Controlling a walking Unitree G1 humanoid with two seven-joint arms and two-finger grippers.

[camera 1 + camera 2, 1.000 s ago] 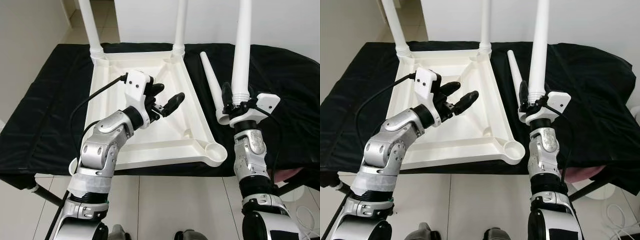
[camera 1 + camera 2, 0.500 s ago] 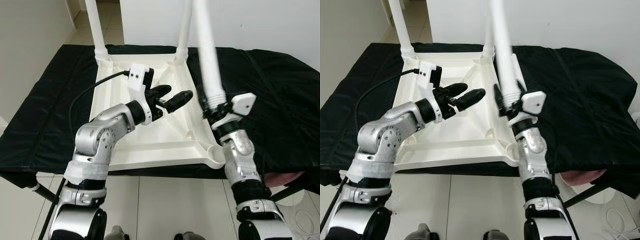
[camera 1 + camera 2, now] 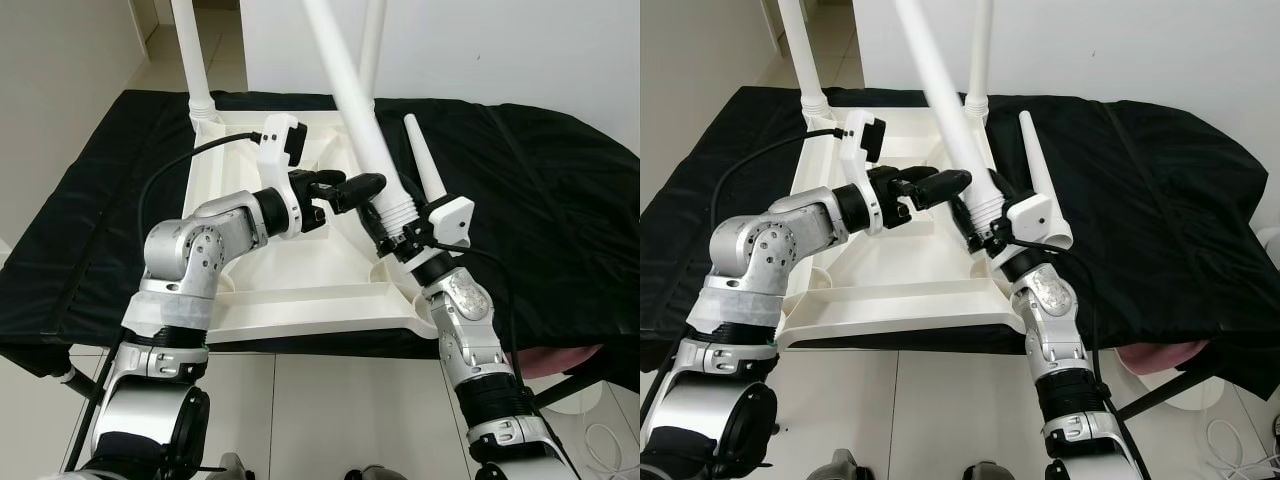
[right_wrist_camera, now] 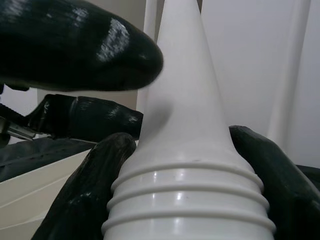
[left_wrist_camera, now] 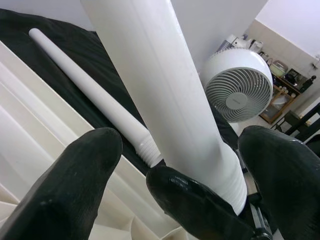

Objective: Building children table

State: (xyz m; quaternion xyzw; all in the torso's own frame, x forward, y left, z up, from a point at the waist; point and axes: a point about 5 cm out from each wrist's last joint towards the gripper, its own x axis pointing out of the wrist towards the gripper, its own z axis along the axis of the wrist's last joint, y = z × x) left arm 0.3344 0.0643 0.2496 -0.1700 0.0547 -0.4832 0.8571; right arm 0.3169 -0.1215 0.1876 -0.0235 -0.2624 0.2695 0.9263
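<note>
Table leg (image 3: 345, 95) in right gripper (image 3: 392, 232)

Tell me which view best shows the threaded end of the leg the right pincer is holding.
The right wrist view: the held leg's threaded end sits close up between the right pincer's black fingers. The eye views show most of the leg tilted over the tabletop, threads small. The left wrist view catches part of them.

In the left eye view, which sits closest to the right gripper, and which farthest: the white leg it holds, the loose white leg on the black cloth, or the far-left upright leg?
1. Held white tapered leg, inside the right gripper.
2. Loose white leg, on the black cloth just behind the gripper.
3. Far-left upright leg, at the upturned white tabletop's far corner.
</note>
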